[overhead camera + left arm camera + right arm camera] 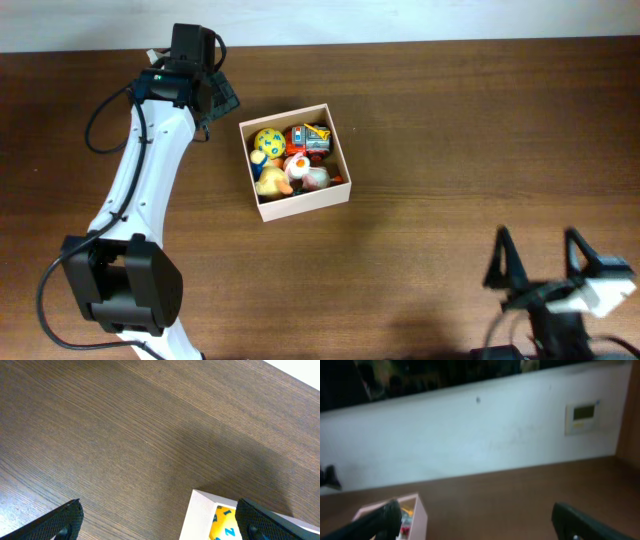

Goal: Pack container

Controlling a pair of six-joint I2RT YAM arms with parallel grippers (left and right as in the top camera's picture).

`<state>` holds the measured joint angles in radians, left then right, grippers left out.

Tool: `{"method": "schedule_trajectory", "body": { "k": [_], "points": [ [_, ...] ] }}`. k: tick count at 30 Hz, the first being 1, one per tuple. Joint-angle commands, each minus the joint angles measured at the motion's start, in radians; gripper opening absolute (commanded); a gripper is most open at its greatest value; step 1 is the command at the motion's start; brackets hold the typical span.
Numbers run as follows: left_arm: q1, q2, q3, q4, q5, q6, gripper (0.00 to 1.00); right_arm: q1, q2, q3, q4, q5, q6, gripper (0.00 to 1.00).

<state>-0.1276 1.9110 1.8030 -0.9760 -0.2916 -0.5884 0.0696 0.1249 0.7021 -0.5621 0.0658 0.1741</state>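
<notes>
While both arms hang clear of it, the container (pixel 296 206) sits a little left of the middle of the overhead view on the dark wooden table (pixel 450 120), its white walls upright and its top open. Inside lie small toys packed close together: a yellow ball (pixel 267 141) at the upper left corner, a red truck (pixel 310 138) beside it, and paler toys I cannot name below them. The left gripper (pixel 218 97) hovers at the upper left of the frame, just beside the box's upper left corner, fingers spread wide and holding nothing. The right gripper (pixel 537 262) stands at the lower right, well apart from the box, likewise spread and empty.
</notes>
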Motion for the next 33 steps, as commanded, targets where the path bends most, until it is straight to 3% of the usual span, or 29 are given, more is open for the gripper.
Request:
{"method": "schedule_trajectory", "body": {
  "k": [1, 4, 9, 33],
  "points": [
    [0.004, -0.015, 0.012, 0.002, 0.001, -0.010, 0.99, -0.024, -0.023, -0.187, 0.146, -0.009, 0.000, 0.99],
    [0.004, -0.015, 0.012, 0.002, 0.000, -0.010, 0.99, -0.041, -0.024, -0.343, 0.306, -0.009, 0.000, 0.99],
    [0.004, -0.015, 0.012, 0.002, 0.001, -0.010, 0.99, -0.065, -0.061, -0.498, 0.435, -0.021, 0.000, 0.99],
    [0.004, -0.015, 0.012, 0.002, 0.001, -0.010, 0.99, -0.105, -0.121, -0.676, 0.442, -0.016, -0.005, 0.99]
  ]
}}
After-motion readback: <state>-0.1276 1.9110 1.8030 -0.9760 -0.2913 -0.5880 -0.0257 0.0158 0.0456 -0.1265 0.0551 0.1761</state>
